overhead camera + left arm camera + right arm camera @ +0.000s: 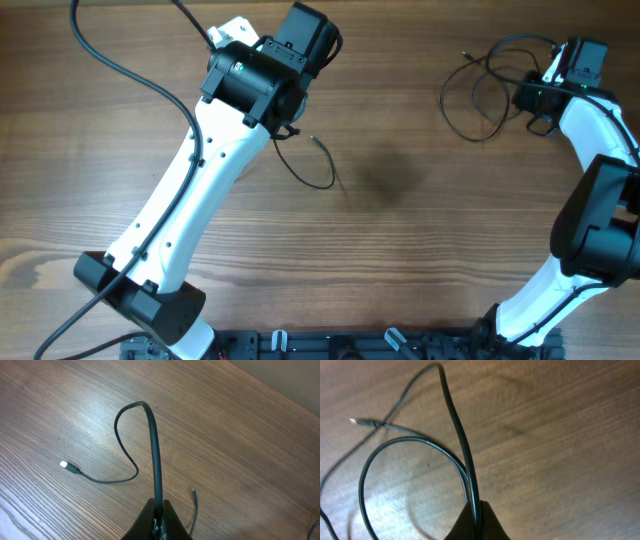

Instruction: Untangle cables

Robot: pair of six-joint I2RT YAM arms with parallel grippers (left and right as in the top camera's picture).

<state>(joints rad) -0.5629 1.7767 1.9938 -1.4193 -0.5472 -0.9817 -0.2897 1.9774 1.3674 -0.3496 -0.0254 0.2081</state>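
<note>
Covering every view, the wooden table is the biggest thing, brown with long grain. Over it the left arm, white with black joints, reaches from the near edge diagonally toward the far side. The right arm bends along the right edge up to the far right corner.

The left gripper has its fingers pressed together on a short cable, and no gap shows beside the cord. From the fingers this black cable goes outward, makes a sharp bend, comes back in a soft curve and lies on the wood, well apart from the other bunch.

The right gripper is also clamped, on the looped cable at the far right of the table. Two strands run side by side into its fingers; whether both are pinched I cannot tell. One strand goes out and bends to the left, and the other makes a wide ring on the table. In the overhead view several thin loops cross each other just left of this gripper.

Smallest are the ends. A light-tipped plug lies flat at the end of the short cable. A slim plug lies just beside a crossing of two strands. Another thin cable end lies near the left fingers, and I cannot tell which cable it belongs to.
</note>
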